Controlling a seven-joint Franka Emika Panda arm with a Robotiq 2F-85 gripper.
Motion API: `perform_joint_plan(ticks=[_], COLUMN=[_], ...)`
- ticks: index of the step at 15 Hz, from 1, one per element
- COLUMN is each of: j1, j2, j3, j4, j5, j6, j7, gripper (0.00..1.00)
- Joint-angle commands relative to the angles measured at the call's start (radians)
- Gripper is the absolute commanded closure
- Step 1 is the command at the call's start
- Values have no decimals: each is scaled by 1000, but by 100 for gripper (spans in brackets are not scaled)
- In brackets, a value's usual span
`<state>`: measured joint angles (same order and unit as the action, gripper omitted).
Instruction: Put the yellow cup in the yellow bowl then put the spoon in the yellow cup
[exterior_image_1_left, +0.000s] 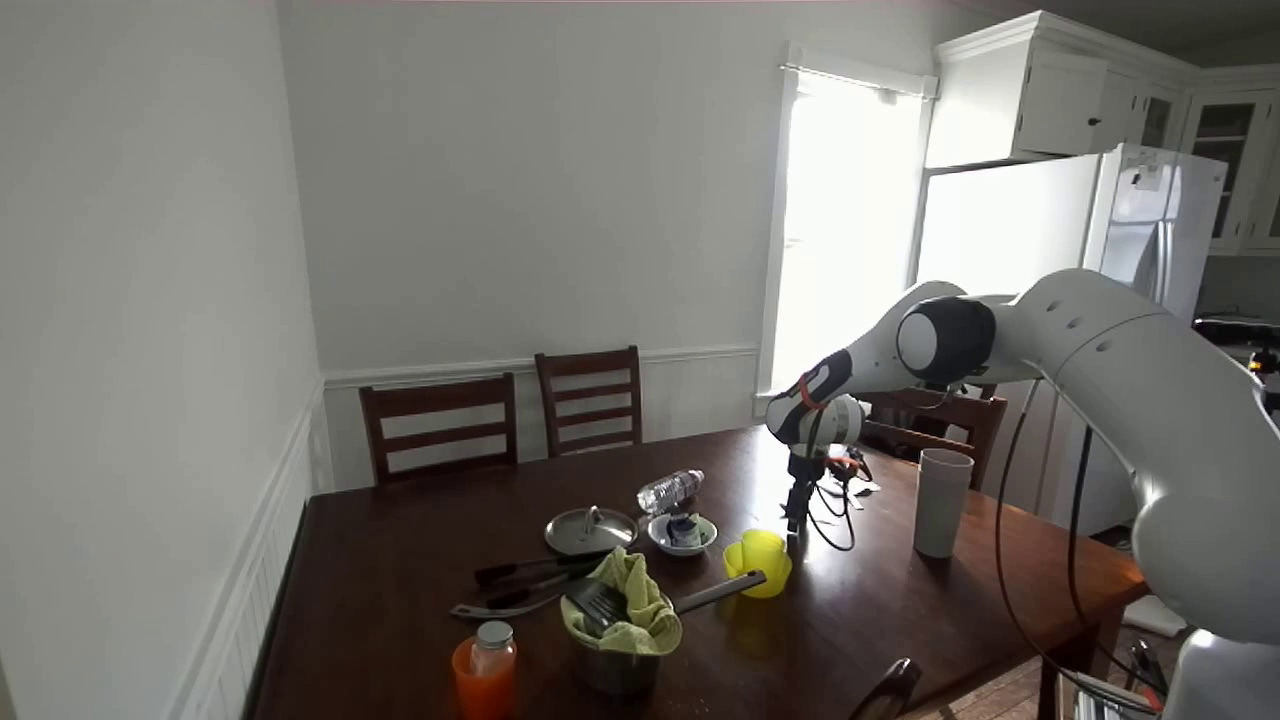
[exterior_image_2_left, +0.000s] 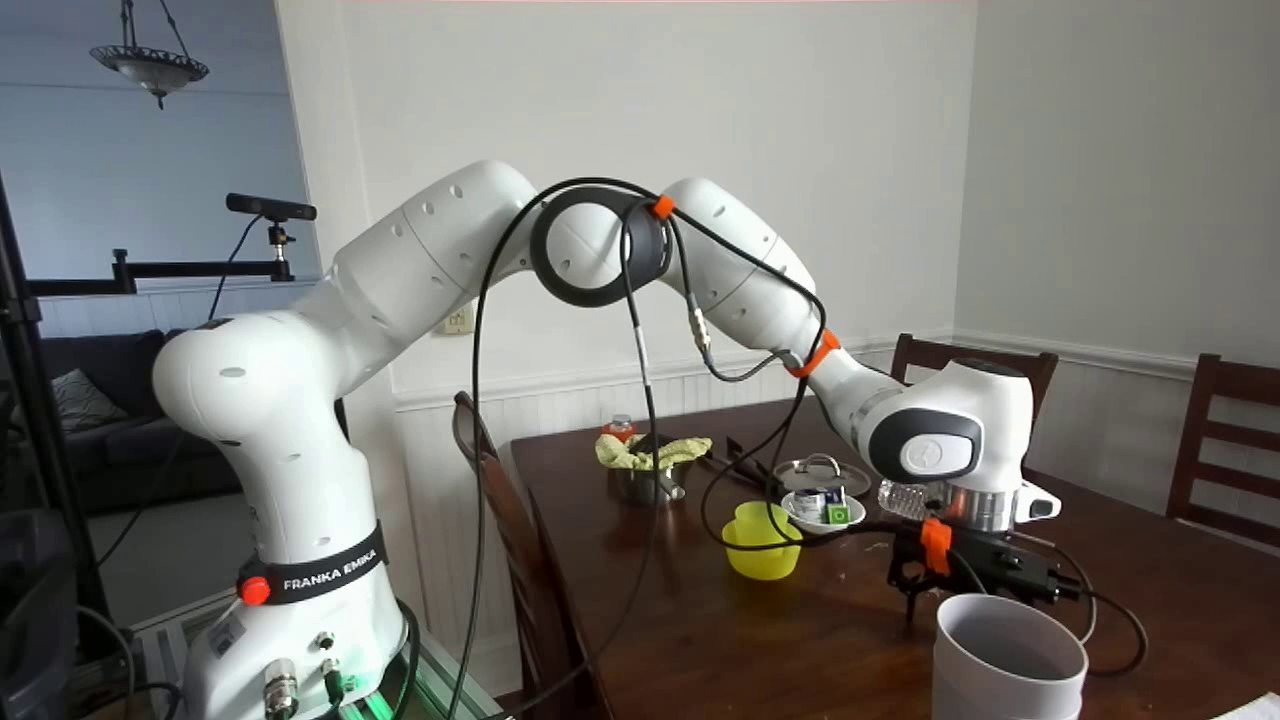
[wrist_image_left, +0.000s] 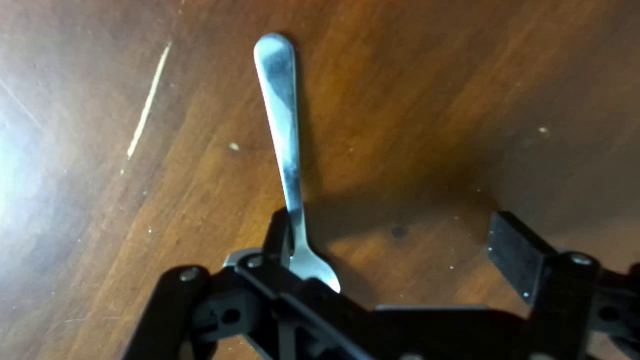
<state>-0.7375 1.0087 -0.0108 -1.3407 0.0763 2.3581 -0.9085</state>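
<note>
"Within the wide-spread claw (wrist_image_left: 392, 227), close to one side, lies the spoon (wrist_image_left: 290, 160). First step finished?"

"Seems so: apart from the claw, the yellow cup (exterior_image_2_left: 757, 518) sits in the yellow bowl (exterior_image_2_left: 762, 565). Spoon's turn, I'd say; next, centre over it, then grip."

The gripper (exterior_image_1_left: 795, 524) is pointing down toward the table (exterior_image_1_left: 810, 640) in an exterior view. As you look at it, the yellow bowl (exterior_image_1_left: 770, 587) is just left of it, with the yellow cup (exterior_image_1_left: 766, 548) sitting inside. Grey tumbler (exterior_image_1_left: 940, 512) off to its right. Further left of the gripper: plastic bottle (exterior_image_1_left: 670, 491) on its side, pot lid (exterior_image_1_left: 572, 532), then a pot (exterior_image_1_left: 612, 672) well apart.
</note>
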Motion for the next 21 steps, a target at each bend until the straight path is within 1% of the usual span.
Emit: perform_joint_plan(ticks=[1, 7, 8, 13, 14, 15, 16, 17, 18, 20, 21], j1=[4, -12, -13, -27, -27, -26, -26, -27, -27, -26, -26], j2=[5, 23, 28, 42, 44, 46, 47, 50, 52, 51, 51], j3=[-4, 14, 16, 39, 40, 41, 43, 44, 45, 46, 46], j4=[8, 24, 28, 49, 55, 60, 63, 68, 71, 74, 76], j5=[-6, -2, 0, 10, 10, 9, 9, 9, 9, 9, 9], j6=[14, 95, 109, 140, 134, 131, 128, 125, 123, 120, 121], j7=[-10, -62, -68, -80, -79, -80, -80, -80, -79, -78, -78], gripper=[0, 0, 2, 1, 13, 14, 19, 36, 46, 58, 66])
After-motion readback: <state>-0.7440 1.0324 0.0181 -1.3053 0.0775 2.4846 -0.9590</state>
